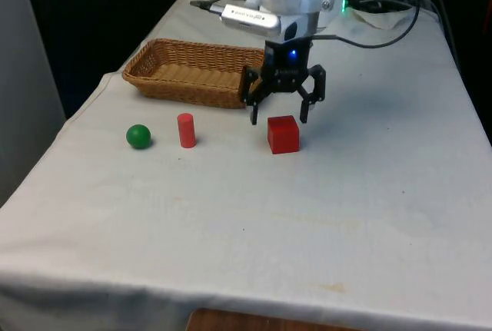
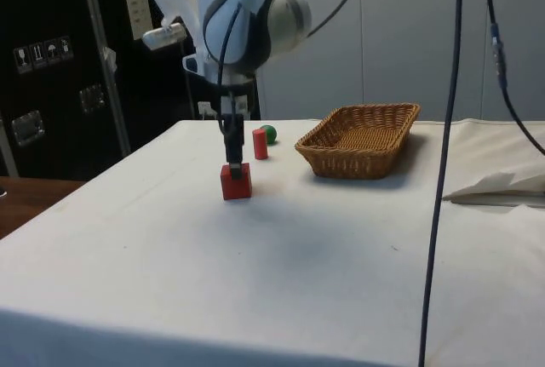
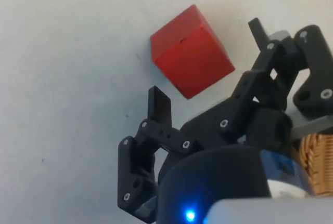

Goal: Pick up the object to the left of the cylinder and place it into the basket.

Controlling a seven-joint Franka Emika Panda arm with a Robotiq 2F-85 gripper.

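The end effector point(image 1: 278, 120) hangs low over the counter point(image 1: 307, 216) with its two fingers spread wide and nothing between them, poised just above and slightly behind the red cube point(image 1: 283, 134). In the side view the end effector point(image 2: 232, 161) sits right over the cube point(image 2: 236, 181), the tips close to its top but not closed on it. From the wrist, one finger point(image 3: 158, 104) stands beside the cube point(image 3: 191, 52) and the other stands off its right side, both apart from it. To the front view's left of the cube stands a small red cylinder point(image 1: 186, 130), upright on the white cloth, and just beyond it, further toward the front view's left, rests a green ball point(image 1: 138, 136), near the cylinder but not touching it and well apart from the end effector. Behind these three sits a wicker basket point(image 1: 165, 85), and the end effector hovers close to its near corner.
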